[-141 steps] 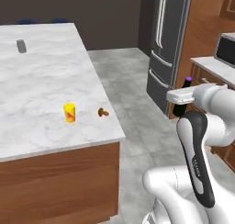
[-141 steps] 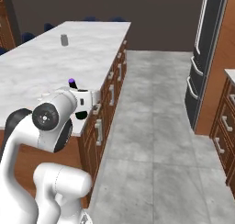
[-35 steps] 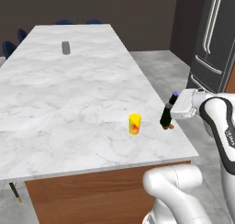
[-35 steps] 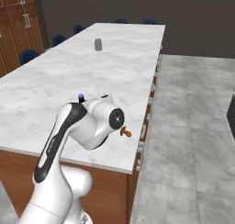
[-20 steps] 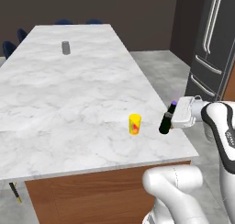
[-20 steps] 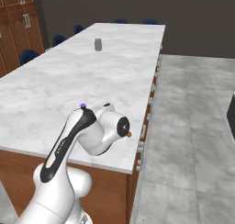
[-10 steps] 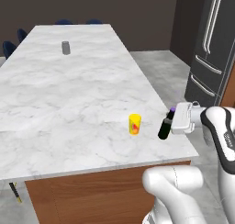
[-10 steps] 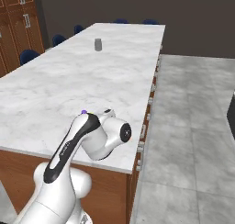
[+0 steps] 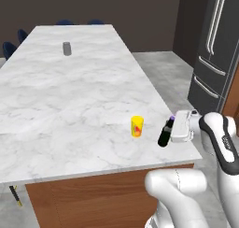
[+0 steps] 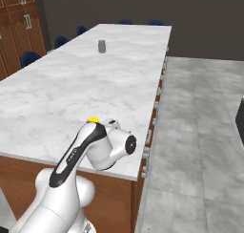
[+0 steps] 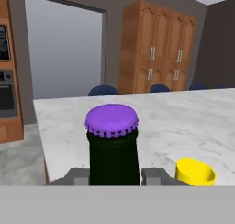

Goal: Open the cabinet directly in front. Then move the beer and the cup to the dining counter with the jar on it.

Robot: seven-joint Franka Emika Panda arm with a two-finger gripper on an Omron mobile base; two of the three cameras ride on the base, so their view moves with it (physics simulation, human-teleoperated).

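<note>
While the beer (image 9: pixel 165 134) is held near the counter (image 9: pixel 70 96) corner, tilted with its base at or just above the marble, a tip-over is judged the main risk: if released before the bottle is stood upright, it could topple and roll off the near edge. Whether the base already rests on the top cannot be told. A knock against the cup (image 9: pixel 137 126), which stands just beside the bottle on the counter, is a lesser risk if the hand swings sideways on withdrawal. The jar (image 9: pixel 66 48) stands well apart at the far end.

The gripper (image 9: pixel 173 127) is partly closed, its fingers (image 11: pixel 158 176) clamped on either side of the bottle's neck just below the purple cap (image 11: pixel 111 120). Nothing else is touched.
</note>
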